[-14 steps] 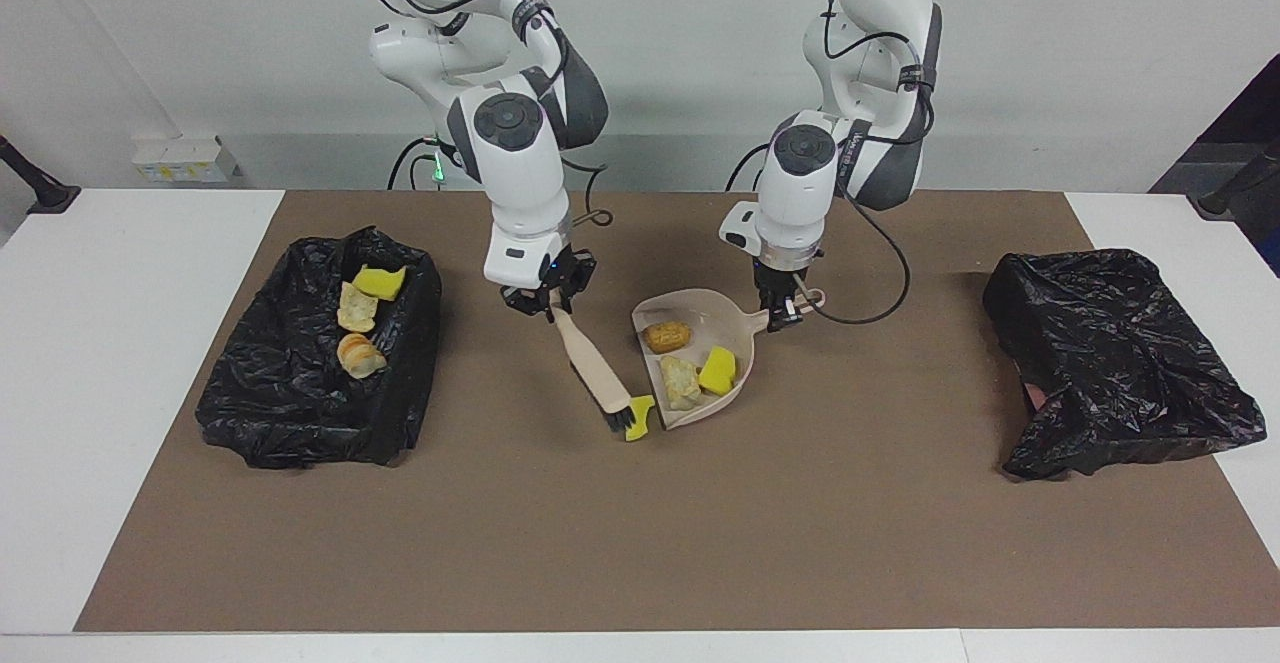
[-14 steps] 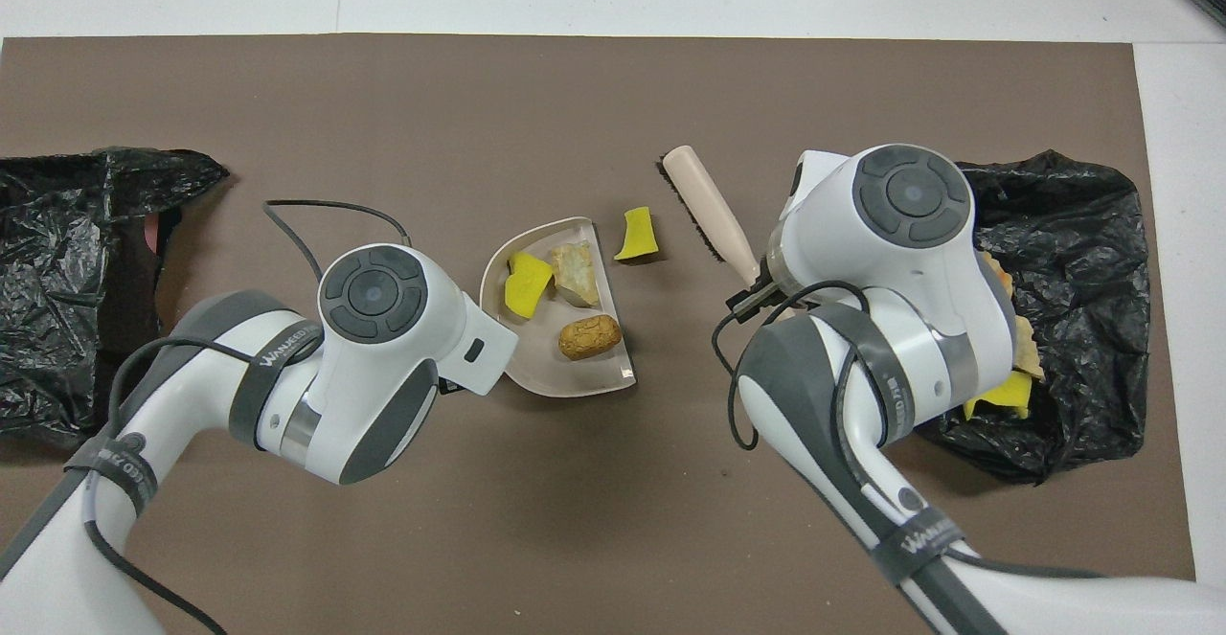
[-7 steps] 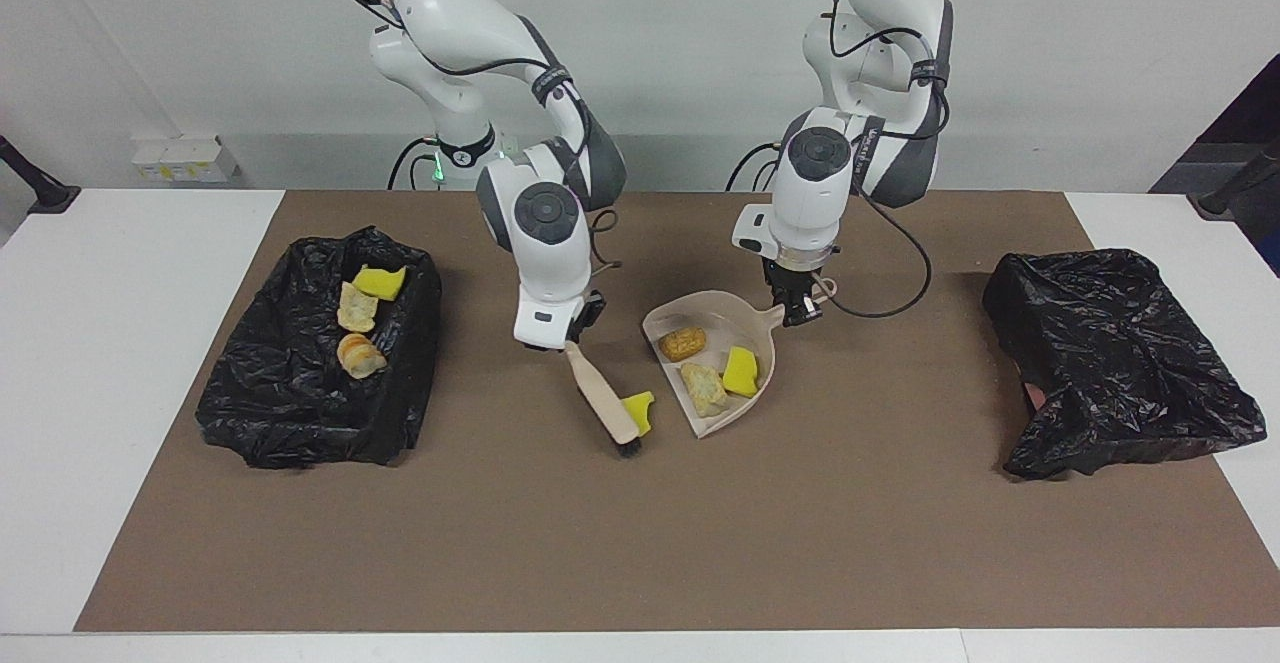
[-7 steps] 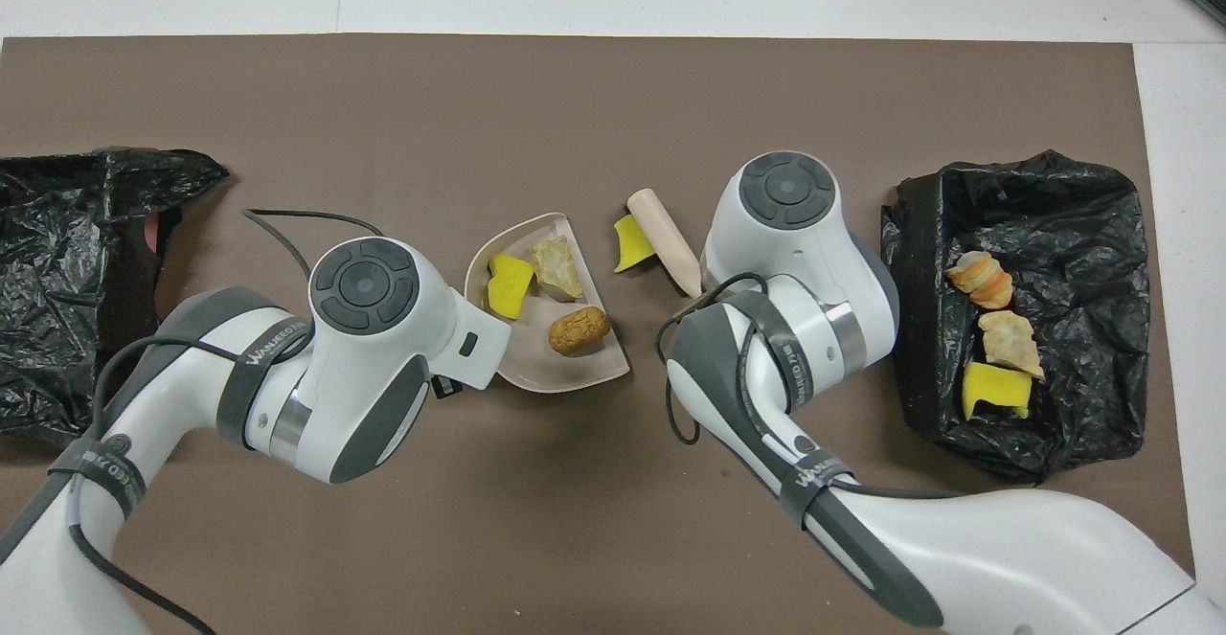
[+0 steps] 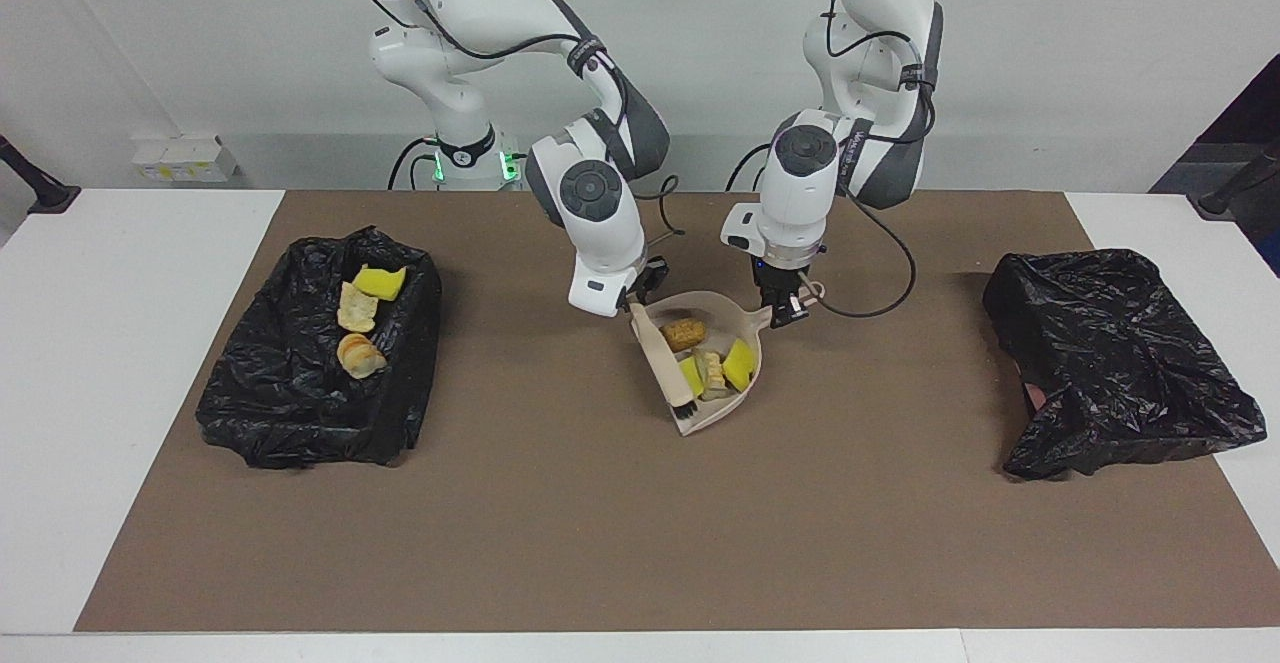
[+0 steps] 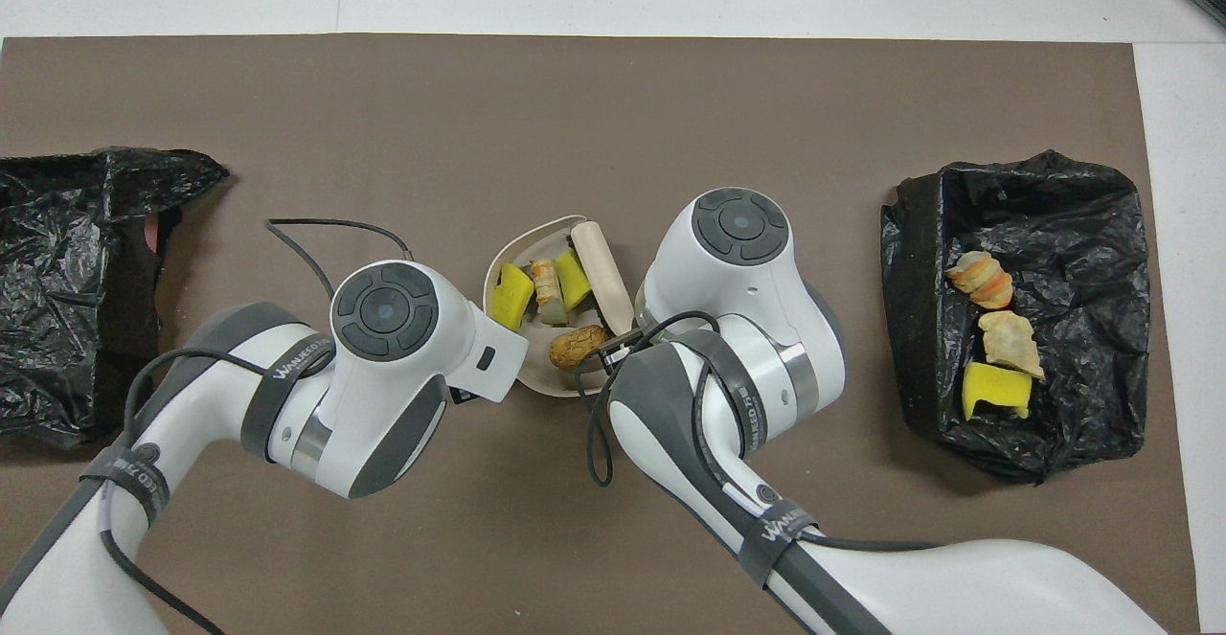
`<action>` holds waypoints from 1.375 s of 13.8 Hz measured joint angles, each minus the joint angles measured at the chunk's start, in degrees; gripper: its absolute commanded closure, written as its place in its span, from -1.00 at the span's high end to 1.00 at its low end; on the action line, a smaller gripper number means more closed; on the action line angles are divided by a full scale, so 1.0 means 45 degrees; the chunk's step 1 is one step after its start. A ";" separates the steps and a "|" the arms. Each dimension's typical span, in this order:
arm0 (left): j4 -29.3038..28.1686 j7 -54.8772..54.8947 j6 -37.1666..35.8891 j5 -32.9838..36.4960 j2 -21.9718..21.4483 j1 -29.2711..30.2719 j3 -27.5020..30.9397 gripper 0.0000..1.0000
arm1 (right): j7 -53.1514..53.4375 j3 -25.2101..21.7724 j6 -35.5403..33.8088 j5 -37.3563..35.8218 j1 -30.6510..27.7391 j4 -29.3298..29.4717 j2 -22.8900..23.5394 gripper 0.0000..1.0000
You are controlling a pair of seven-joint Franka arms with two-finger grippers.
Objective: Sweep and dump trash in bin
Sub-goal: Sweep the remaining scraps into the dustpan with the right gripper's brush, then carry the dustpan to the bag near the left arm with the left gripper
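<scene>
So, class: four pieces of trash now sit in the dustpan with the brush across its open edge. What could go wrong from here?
1. The dustpan is crowded and its edge is open; if the left pincer tips it on the way to the bin, the yellow sponge chunk may slide out.
2. When the right pincer draws the brush away, its bristles could drag a piece back onto the mat.
</scene>
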 measured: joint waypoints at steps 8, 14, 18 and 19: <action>-0.0164 0.2072 0.0633 -0.1306 0.0014 0.0788 0.0129 -1.00 | 0.4302 -0.0037 -0.2225 0.0009 -0.0086 -0.0161 -0.2435 -1.00; 0.1141 0.4426 -0.0270 -0.2340 0.0015 0.2605 0.0203 -1.00 | 0.6414 0.0059 -0.1160 0.0015 0.1644 -0.2690 -0.3562 -1.00; 0.3165 0.5776 -0.2596 -0.2345 0.0105 0.3968 0.0214 -1.00 | 0.6949 0.0067 0.0366 0.0029 0.2442 -0.3894 -0.3691 -1.00; 0.3547 0.6270 -0.2980 -0.2346 0.0114 0.4445 0.0215 -1.00 | 0.7011 0.0067 0.0663 0.0067 0.2609 -0.4050 -0.3630 -1.00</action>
